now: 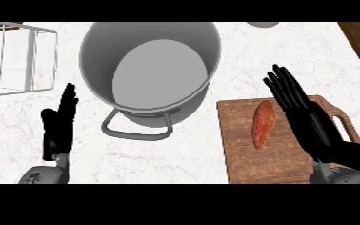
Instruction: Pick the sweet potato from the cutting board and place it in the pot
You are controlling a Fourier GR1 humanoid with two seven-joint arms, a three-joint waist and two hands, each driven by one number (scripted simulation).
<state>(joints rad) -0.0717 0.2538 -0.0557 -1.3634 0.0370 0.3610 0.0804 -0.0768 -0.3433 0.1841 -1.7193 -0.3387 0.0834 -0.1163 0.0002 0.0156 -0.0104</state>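
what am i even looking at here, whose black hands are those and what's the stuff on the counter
This is one picture taken from a humanoid robot's head, looking steeply down at a marble kitchen counter. The black hands on grey forearms are the robot's own. Its left hand rests open near the lower left, fingers up. Its right hand is open over the right side of a wooden cutting board, beside a sweet potato lying on the board. Neither hand holds anything. To the left of the board stands a large grey pot with a loop handle; nothing shows inside it. A wire rack sits at the far left, and part of a grey round object peeks in at the top edge.
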